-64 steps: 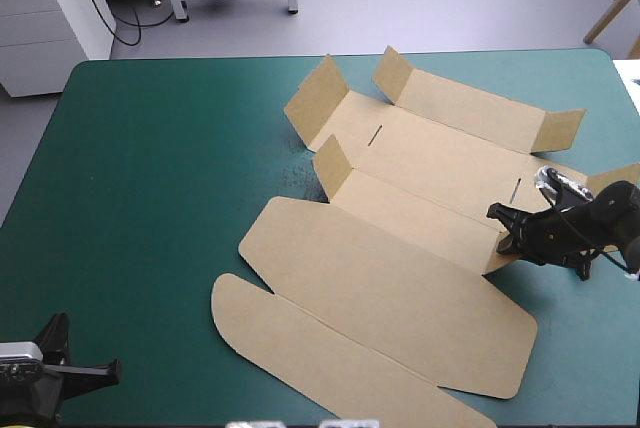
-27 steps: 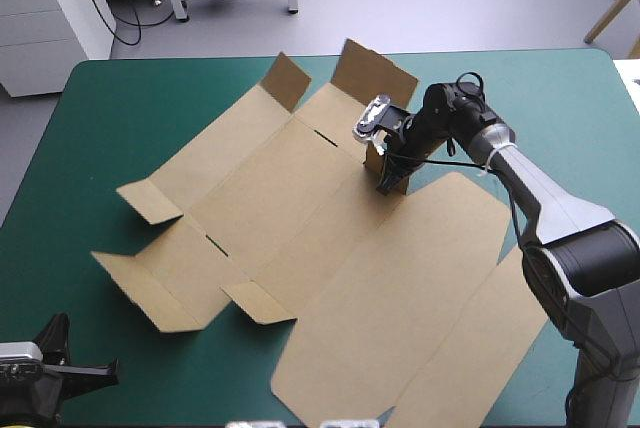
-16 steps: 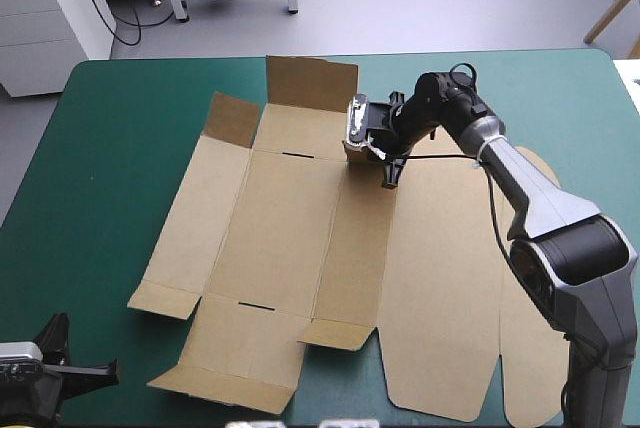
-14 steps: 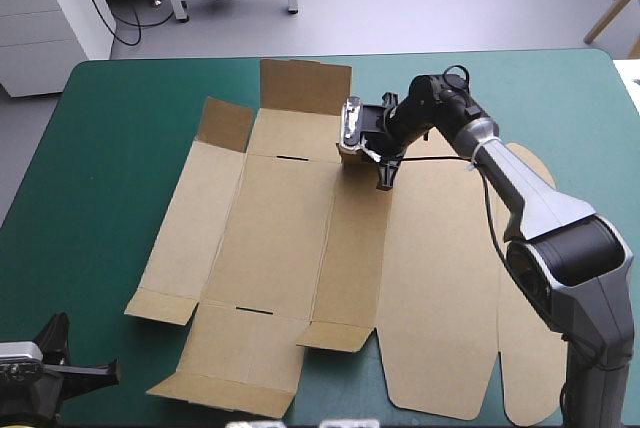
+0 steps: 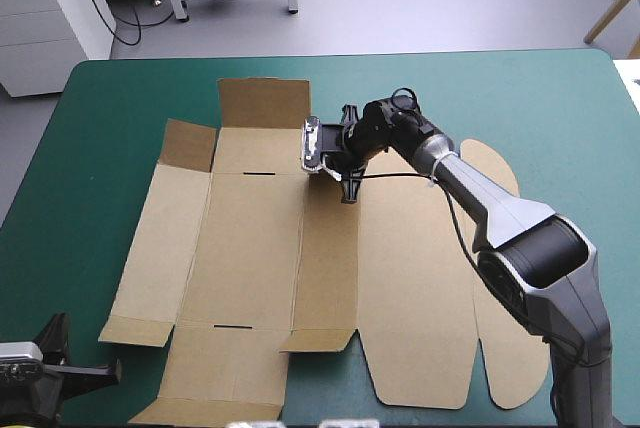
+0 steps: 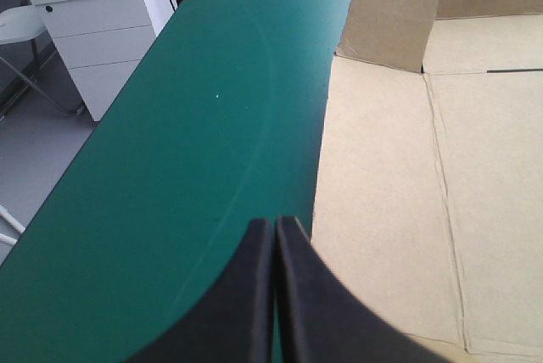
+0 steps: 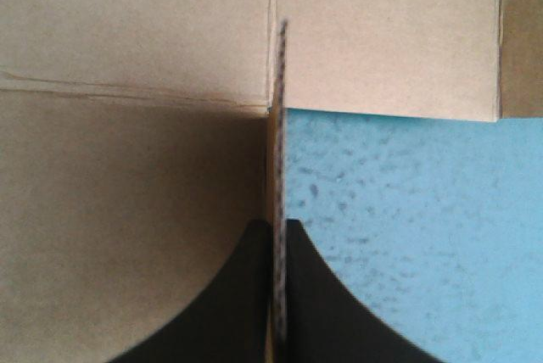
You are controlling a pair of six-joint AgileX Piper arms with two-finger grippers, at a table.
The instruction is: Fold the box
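In the high view you see the box (image 5: 250, 248), a cut sheet of brown corrugated board, lying opened out flat on the teal-green surface (image 5: 110, 118). It stretches from near the far edge down toward the near side. Its long lid panel (image 5: 415, 278), with rounded ends, lies flat on the right of the sheet. At the far end, a square end flap (image 5: 262, 103) and a smaller corner flap (image 5: 188, 144) tilt upward. Your right claw (image 5: 338, 163), two broad black fins on the arm reaching in from the right, sits at the far end of the sheet. It pinches a small raised flap between the main panels and the lid panel. Your left claw (image 5: 110, 371) rests low at the near left corner of the surface, well apart from the right one.

In the left wrist view, your left claw (image 6: 273, 229) is narrow. Its black fins press together into one point with nothing between them. It hangs over bare teal-green cover, just beside the left edge of the box (image 6: 382, 210). Ahead of it the corner flap (image 6: 390, 19) stands tilted up from the sheet.

In the right wrist view, your right claw (image 7: 278, 231) is all but closed and holds the box. The thin edge of the small raised flap (image 7: 278, 125) runs up from between the fins. On one side of that flap lies flat brown board, on the other bare surface (image 7: 382, 193). More flat board lies beyond both.
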